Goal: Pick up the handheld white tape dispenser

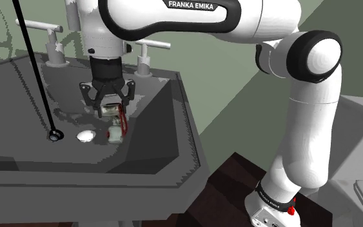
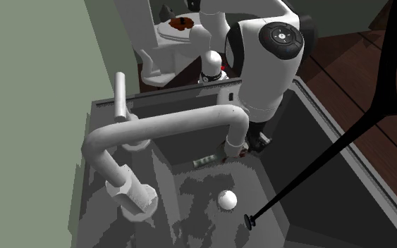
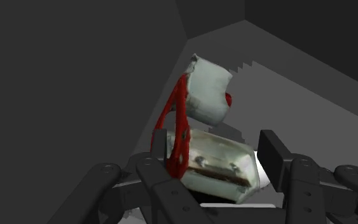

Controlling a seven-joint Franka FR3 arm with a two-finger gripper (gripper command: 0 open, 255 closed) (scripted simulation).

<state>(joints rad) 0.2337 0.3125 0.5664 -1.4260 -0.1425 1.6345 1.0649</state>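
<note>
Starting at the sink's left side in the shoulder view, a thin black rod (image 1: 35,71) slants down to a small round foot on the basin floor. Just beside that foot lies a smooth, matte white oval object (image 1: 85,136); what it is cannot be told. The sink (image 1: 167,116) is dark grey with flat, angular walls and a mottled lighter patch on its floor. Pale grey tap fittings (image 1: 149,46) stand on its back rim, partly covered by the arm.

The black gripper (image 1: 112,109) reaches down into the basin, close to the foot of the wall on the shoulder view's right. Its fingers (image 3: 274,153) pinch the tape dispenser (image 3: 219,165) from both sides. The dispenser has a boxy whitish body with rounded corners and a dull sheen. A thin red frame runs up one side to a pale rounded block above. It sits low in the basin; whether it touches the floor cannot be told. The gripper's links hide its near end in the wrist view.

Further right rises the glossy white arm (image 1: 315,109) with dark joints, above dark wood-grained flooring (image 1: 231,187).
</note>
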